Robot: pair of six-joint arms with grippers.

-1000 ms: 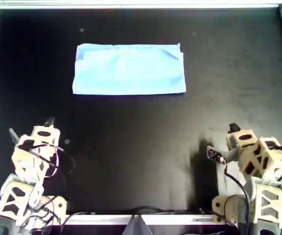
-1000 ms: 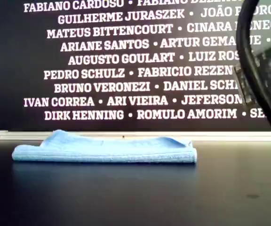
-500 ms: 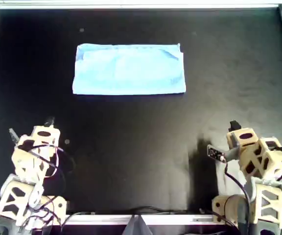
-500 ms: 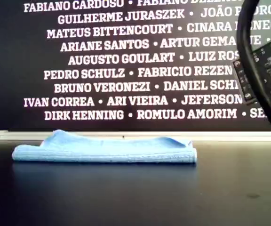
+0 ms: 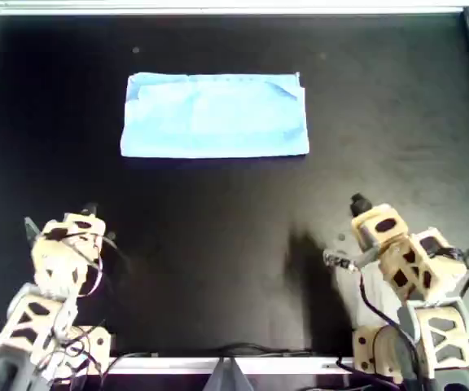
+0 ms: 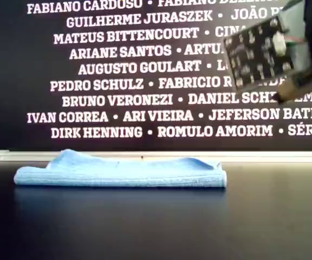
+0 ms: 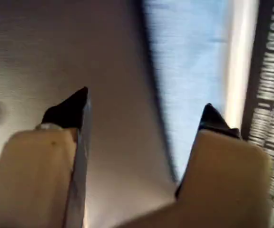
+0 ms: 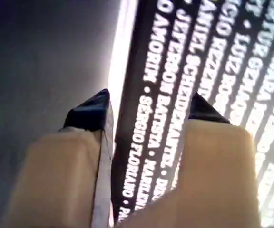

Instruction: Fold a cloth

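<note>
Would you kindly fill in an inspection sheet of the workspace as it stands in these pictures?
Surface: black table top with a pale metal rim, a few faint specks.
Job's things: light-blue cloth lies as a flat rectangle toward the overhead view's top, layered edges showing in the exterior view; no gripper touches it.
Clutter: nothing seen.
Grippers: left gripper open and empty, cloth ahead of it; right gripper open and empty, aimed at the wall.
Cables: thin wires on both arms, and more along the overhead view's bottom edge.
Surroundings: black wall printed with white names behind the table.
</note>
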